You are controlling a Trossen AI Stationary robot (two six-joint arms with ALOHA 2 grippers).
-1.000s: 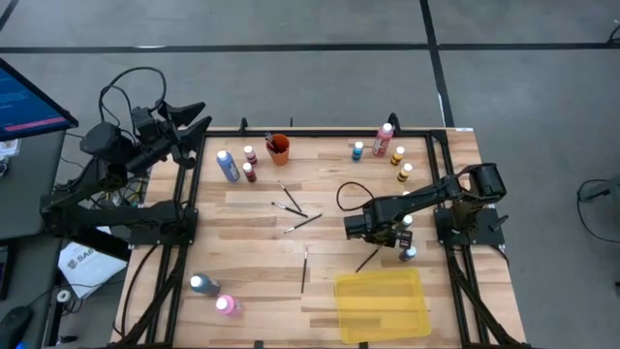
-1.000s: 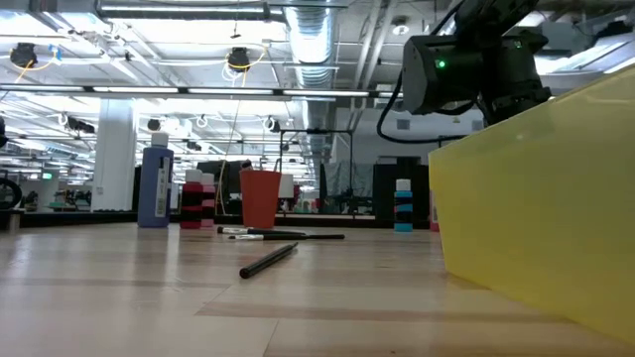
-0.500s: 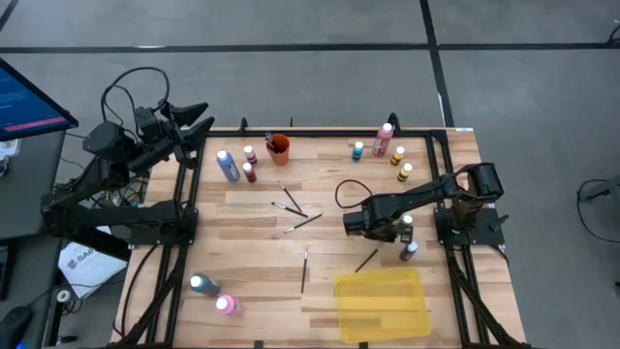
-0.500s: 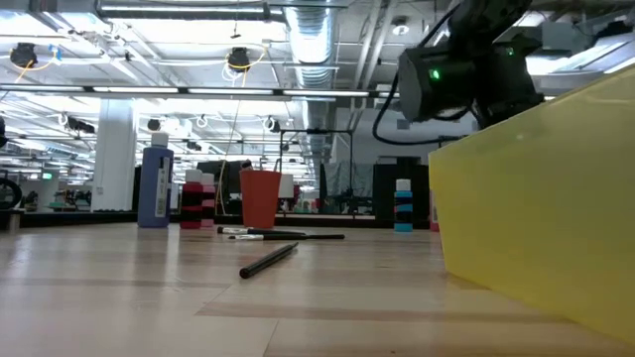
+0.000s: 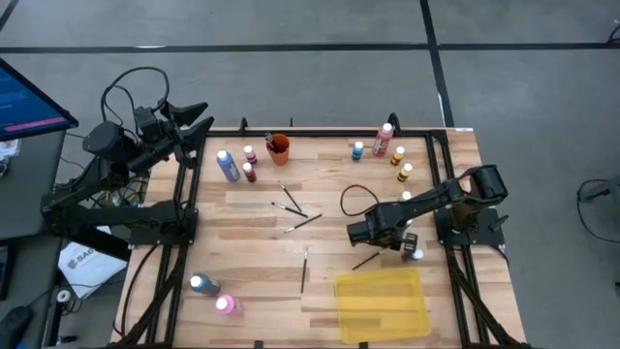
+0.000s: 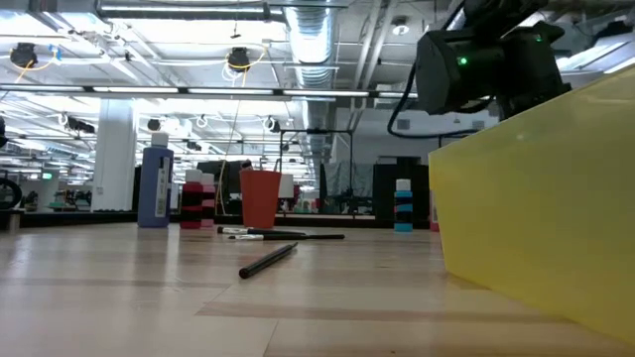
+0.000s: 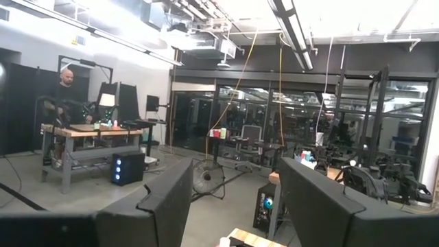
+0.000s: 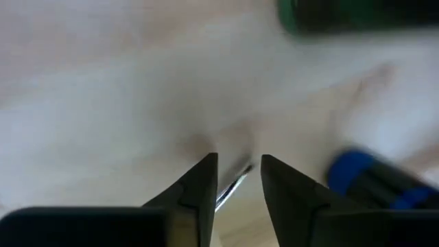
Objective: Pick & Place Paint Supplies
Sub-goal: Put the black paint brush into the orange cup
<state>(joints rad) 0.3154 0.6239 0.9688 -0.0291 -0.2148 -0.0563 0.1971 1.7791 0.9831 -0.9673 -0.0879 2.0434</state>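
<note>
My right gripper (image 5: 380, 242) is low over the table's right half, with its fingers (image 8: 199, 182) narrowly open. A thin dark paintbrush (image 5: 366, 260) lies flat on the wood, and its pale tip (image 8: 233, 184) shows in the gap between the fingers. I cannot tell whether the fingers touch it. A blue bottle (image 8: 363, 178) lies beside the gripper and also shows in the high view (image 5: 415, 254). A green bottle (image 8: 357, 14) is close by. My left gripper (image 7: 233, 199) is open and empty, raised off the table's far left corner (image 5: 194, 126).
A yellow tray (image 5: 381, 303) lies just near of the right gripper. Loose brushes (image 5: 295, 208) lie mid-table. An orange cup (image 5: 279, 147) and bottles (image 5: 232, 165) stand far left, more bottles (image 5: 387, 150) stand far right, and two bottles (image 5: 213, 294) stand near left.
My right gripper has shifted a little toward the table's near edge and right edge, staying low over the brush. The blue bottle beside it has rolled slightly toward the right edge.
</note>
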